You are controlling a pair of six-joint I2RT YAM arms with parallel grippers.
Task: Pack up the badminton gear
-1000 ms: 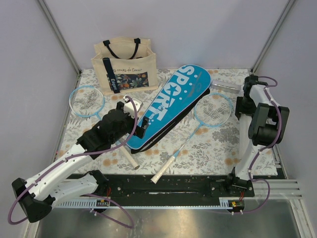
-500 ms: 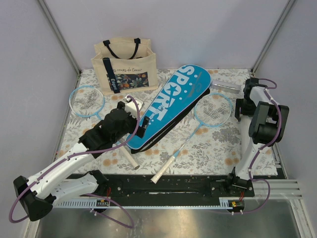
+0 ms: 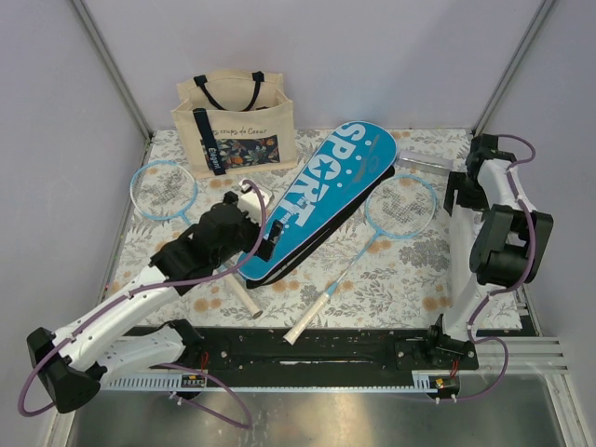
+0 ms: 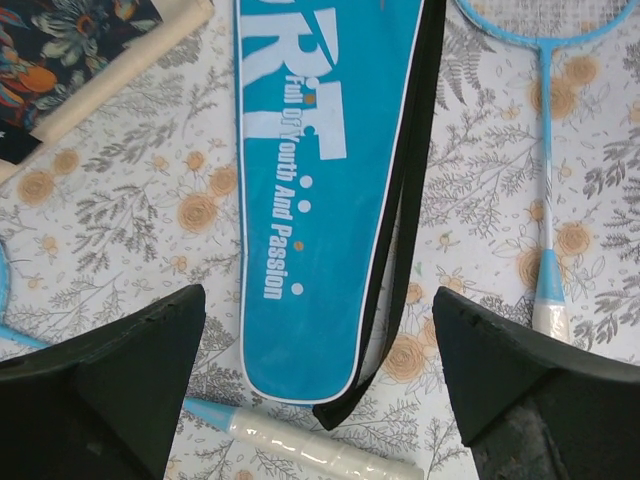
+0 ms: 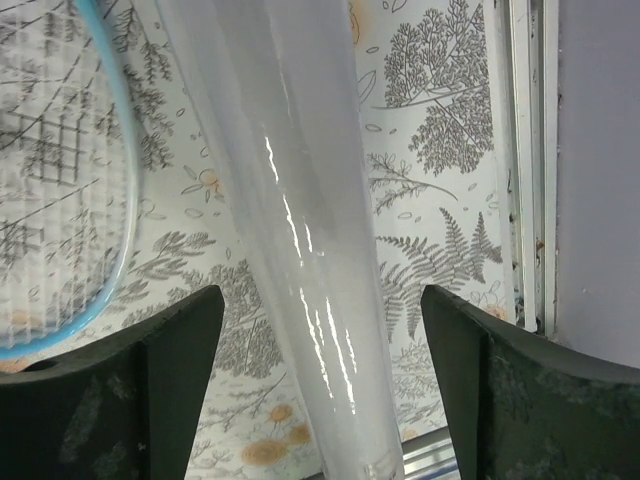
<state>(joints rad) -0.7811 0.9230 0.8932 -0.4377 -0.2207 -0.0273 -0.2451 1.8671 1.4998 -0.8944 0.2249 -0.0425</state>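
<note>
The blue SPORT case (image 3: 321,196) lies diagonally mid-table, its narrow end (image 4: 320,200) below my open left gripper (image 4: 318,293), which hovers empty. One racket's white handle (image 4: 320,455) lies just beneath that end; its light-blue head (image 3: 163,189) is at the left. The second racket (image 3: 400,207) lies right of the case, handle (image 3: 307,321) toward the front. The clear-white tube (image 5: 300,250) lies along the right side (image 3: 424,165). My right gripper (image 5: 322,290) is open astride it, with a gap on each side.
A beige tote (image 3: 235,121) with black straps stands at the back left, its base (image 4: 60,60) near the case. The metal frame rail (image 5: 530,200) and right wall run close beside the tube. The floral cloth (image 3: 400,279) is partly bare at the front right.
The right gripper has opened wider and risen over the tube. The left arm has stayed still over the case's narrow end.
</note>
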